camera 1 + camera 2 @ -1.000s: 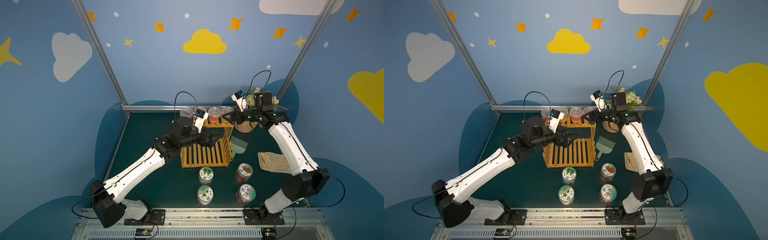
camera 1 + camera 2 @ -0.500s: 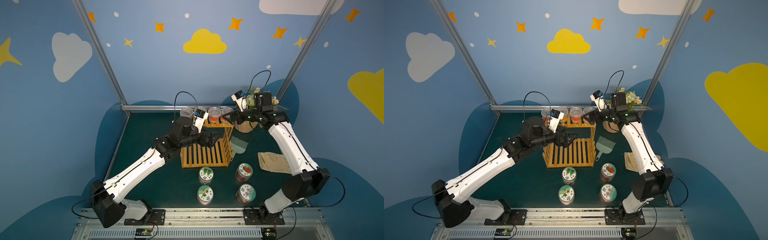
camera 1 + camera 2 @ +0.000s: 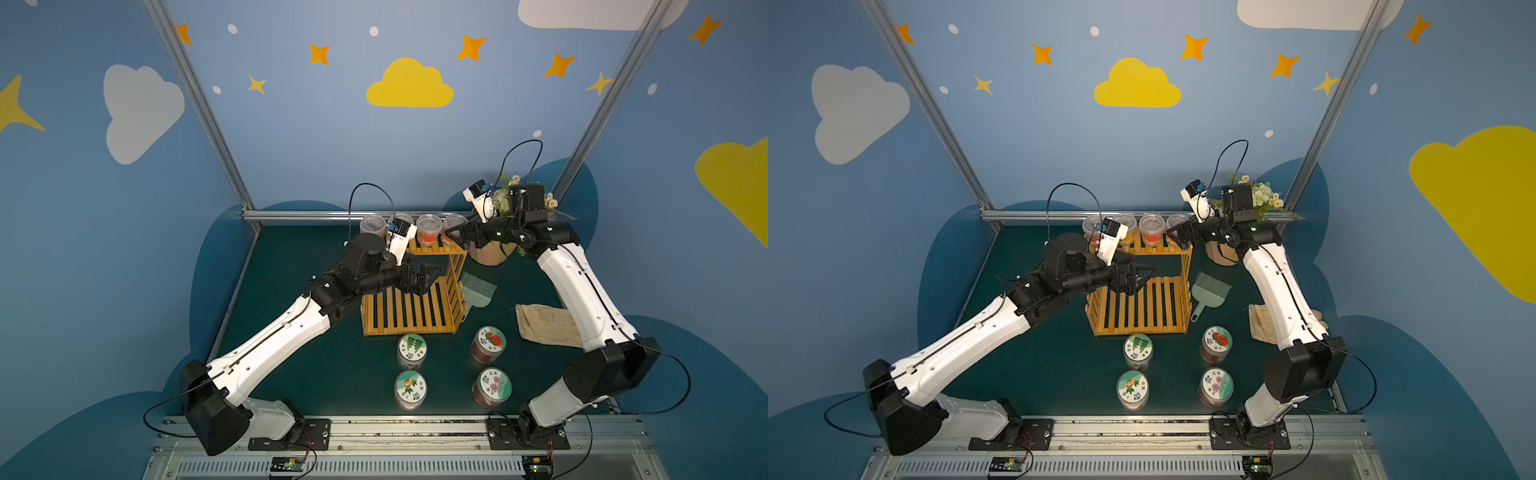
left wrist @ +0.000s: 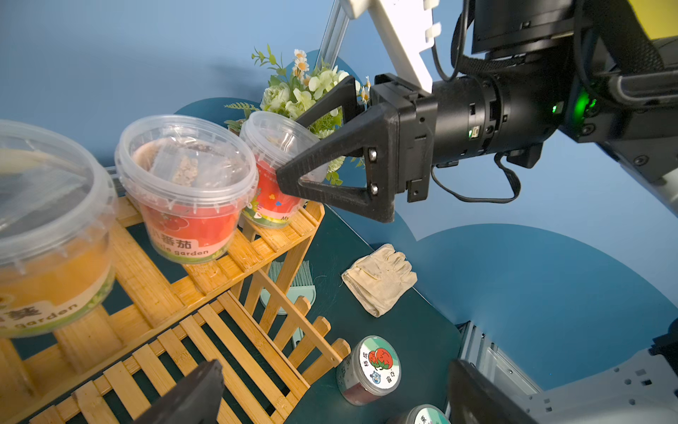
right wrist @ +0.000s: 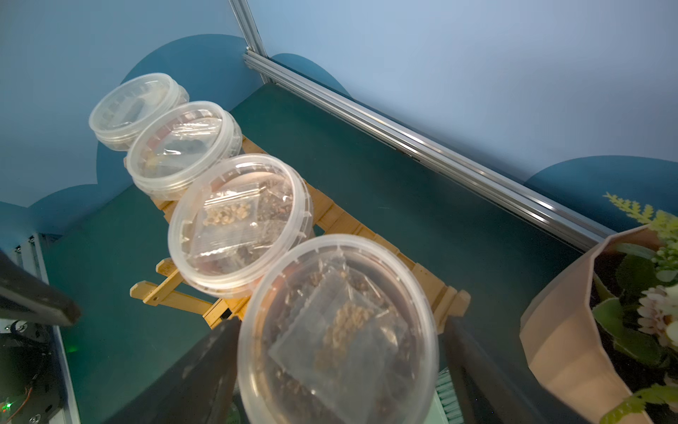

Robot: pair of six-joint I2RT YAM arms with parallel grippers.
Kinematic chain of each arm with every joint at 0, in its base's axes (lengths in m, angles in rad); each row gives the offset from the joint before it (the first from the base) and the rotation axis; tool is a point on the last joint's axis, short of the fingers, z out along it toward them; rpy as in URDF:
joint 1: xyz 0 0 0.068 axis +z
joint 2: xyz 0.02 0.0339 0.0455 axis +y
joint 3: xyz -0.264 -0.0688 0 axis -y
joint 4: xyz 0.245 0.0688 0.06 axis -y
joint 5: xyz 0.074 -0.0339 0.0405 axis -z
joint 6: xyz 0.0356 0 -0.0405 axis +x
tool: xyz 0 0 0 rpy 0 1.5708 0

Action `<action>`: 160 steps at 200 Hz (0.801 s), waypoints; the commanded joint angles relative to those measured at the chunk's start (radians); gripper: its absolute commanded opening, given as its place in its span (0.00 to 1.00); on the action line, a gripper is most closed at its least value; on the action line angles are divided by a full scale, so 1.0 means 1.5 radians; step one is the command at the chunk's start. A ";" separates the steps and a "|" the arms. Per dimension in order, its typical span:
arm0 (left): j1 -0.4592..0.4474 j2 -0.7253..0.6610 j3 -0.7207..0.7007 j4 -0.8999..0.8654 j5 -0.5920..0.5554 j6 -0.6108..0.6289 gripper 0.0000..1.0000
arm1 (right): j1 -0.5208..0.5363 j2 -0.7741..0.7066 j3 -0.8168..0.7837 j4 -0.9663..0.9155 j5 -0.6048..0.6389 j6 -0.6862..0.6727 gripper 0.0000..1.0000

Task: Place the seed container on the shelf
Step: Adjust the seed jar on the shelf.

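Note:
The shelf [image 3: 409, 309] [image 3: 1142, 307] is a two-tier wooden slat rack in mid-table. The seed container [image 5: 337, 330] [image 4: 271, 198], a clear lidded tub with a red label, stands at the right end of the top tier [image 5: 341, 220]. My right gripper [image 3: 455, 239] [image 3: 1173, 237] [image 4: 291, 150] [image 5: 339, 323] is open and straddles this tub, with a gap showing beside one finger. My left gripper [image 3: 432, 278] [image 3: 1148, 276] [image 4: 335, 365] hangs open and empty over the lower tier.
Three more lidded tubs [image 5: 240, 220] [image 5: 181, 147] [image 5: 134, 106] fill the top tier. Several labelled jars [image 3: 411, 347] [image 3: 488, 340] stand in front of the shelf. A green brush [image 3: 478, 289], a beige glove [image 3: 544, 324] and a flower pot [image 3: 492, 253] lie to its right.
The right gripper's jaws are still open around the seed container. Both arms have barely moved.

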State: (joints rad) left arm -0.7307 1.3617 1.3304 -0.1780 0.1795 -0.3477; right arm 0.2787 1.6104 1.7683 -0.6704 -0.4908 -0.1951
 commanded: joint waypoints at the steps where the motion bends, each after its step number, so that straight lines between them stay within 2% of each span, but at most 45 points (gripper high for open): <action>1: 0.003 0.003 0.000 -0.003 -0.004 -0.001 1.00 | 0.002 -0.016 0.016 -0.008 0.009 -0.016 0.87; 24: 0.002 0.002 0.000 -0.002 -0.003 0.000 1.00 | 0.004 -0.011 0.023 -0.022 0.010 -0.027 0.79; 54: 0.002 0.003 0.001 -0.001 -0.002 -0.001 1.00 | 0.011 0.003 0.034 -0.031 0.024 -0.034 0.78; 160: 0.002 -0.002 -0.005 -0.012 -0.010 0.007 1.00 | 0.016 -0.010 0.027 -0.022 0.027 -0.033 0.92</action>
State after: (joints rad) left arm -0.7307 1.3617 1.3304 -0.1864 0.1680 -0.3466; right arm 0.3012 1.6207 1.7958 -0.7071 -0.4572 -0.2436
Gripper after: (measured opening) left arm 0.999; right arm 0.914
